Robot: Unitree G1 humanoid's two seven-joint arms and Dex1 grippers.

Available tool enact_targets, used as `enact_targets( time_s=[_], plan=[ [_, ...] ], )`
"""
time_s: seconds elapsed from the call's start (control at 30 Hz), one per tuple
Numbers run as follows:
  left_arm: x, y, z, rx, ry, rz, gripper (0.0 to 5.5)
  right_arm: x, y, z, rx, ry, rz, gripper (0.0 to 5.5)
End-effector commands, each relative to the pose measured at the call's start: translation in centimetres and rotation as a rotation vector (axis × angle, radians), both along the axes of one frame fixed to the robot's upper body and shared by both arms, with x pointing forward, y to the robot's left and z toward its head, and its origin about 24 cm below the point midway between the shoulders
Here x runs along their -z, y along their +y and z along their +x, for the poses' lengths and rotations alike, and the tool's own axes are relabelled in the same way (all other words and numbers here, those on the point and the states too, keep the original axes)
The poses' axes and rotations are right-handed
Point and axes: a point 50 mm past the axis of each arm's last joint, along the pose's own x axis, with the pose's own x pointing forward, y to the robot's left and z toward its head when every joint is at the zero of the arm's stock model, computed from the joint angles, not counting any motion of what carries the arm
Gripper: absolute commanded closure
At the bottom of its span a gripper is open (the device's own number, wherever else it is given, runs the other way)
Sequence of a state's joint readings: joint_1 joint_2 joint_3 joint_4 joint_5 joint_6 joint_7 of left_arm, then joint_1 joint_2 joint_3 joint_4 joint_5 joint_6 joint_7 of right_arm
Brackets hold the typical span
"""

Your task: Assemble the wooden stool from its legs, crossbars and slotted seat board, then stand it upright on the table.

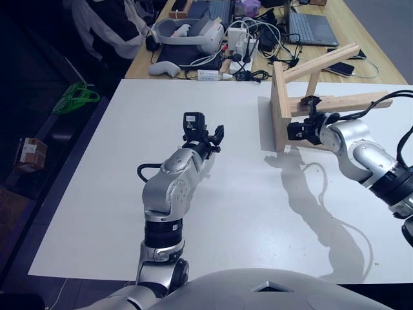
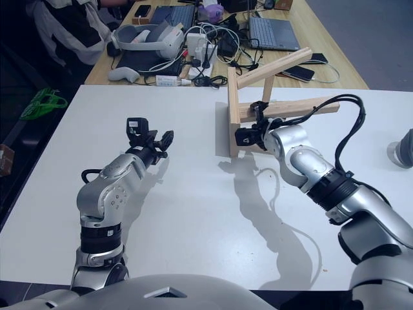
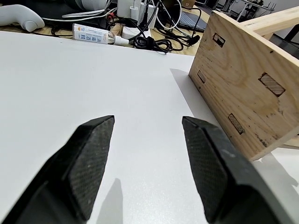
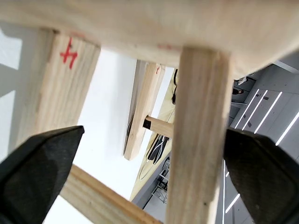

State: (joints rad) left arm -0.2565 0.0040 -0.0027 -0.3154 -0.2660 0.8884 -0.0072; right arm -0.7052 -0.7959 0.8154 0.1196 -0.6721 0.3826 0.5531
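**Left gripper parked, right one lined up on the stool: thoughts on the tip-up**

Left gripper (image 3: 147,125) is nearest to where I'm standing. It hovers low over the flat white table (image 1: 245,213) with its two black pads partly open and nothing between them. Ahead of it and off to its right is the pale wooden stool (image 1: 322,103), lying on its side. The square slotted seat board (image 3: 243,84) stands on one edge and faces that gripper, with the legs pointing away from it.

Right gripper (image 1: 302,128) is tucked in among the legs, just behind the seat board. Its fingers are apart, one on each side of a plain wooden bar (image 4: 198,140), and they don't look clamped yet. I can't tell if that bar is a leg or a crossbar.

Assembly looks finished to me, so the tip-up is what's left. If it were me:

- Close squarely on the bar before lifting, since a corner grip will probably twist.
- Pivot on the seat edge resting on the table instead of lifting the whole stool.
- Bring the free gripper against the seat face so it can't skid.
- Go slow near the end, because those press-fit joints could pop.
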Motion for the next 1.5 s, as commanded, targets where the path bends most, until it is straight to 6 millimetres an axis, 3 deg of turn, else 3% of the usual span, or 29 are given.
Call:
enact_targets(
  time_s=[0.03, 0.3, 0.4, 0.7, 0.93, 1.17, 1.5],
  plan=[
    [-0.1, 0.0, 0.1, 0.005, -0.002, 0.02, 2.79, 0.2, 0.0, 0.3, 0.015, -0.015, 0.017, 0.82],
    [0.0, 0.1, 0.0, 0.002, -0.001, 0.018, 2.79, 2.9, -0.1, 1.0, 0.017, -0.087, 0.028, 2.15],
    [-0.1, 0.0, 0.1, 0.006, -0.006, 0.022, 2.79, 3.6, -0.1, 0.9, 0.015, -0.08, 0.115, 2.59],
    [-0.1, -0.1, 0.1, 0.011, -0.011, 0.03, 2.79, 2.7, 1.7, 0.5, -0.006, -0.005, 0.389, 3.75],
    [-0.2, -0.2, 0.2, 0.017, -0.015, 0.034, 2.79, 1.2, 2.9, 0.6, -0.031, -0.036, 0.541, 3.76],
    [-0.2, -0.1, 0.4, 0.016, -0.019, 0.044, 2.79, -0.1, 5.3, 0.2, -0.049, -0.001, 0.896, 3.75],
    [-0.4, 0.1, 0.5, 0.013, -0.024, 0.056, 2.79, -0.7, 6.1, 0.1, 0.025, 0.062, 1.216, 3.75]
  ],
)
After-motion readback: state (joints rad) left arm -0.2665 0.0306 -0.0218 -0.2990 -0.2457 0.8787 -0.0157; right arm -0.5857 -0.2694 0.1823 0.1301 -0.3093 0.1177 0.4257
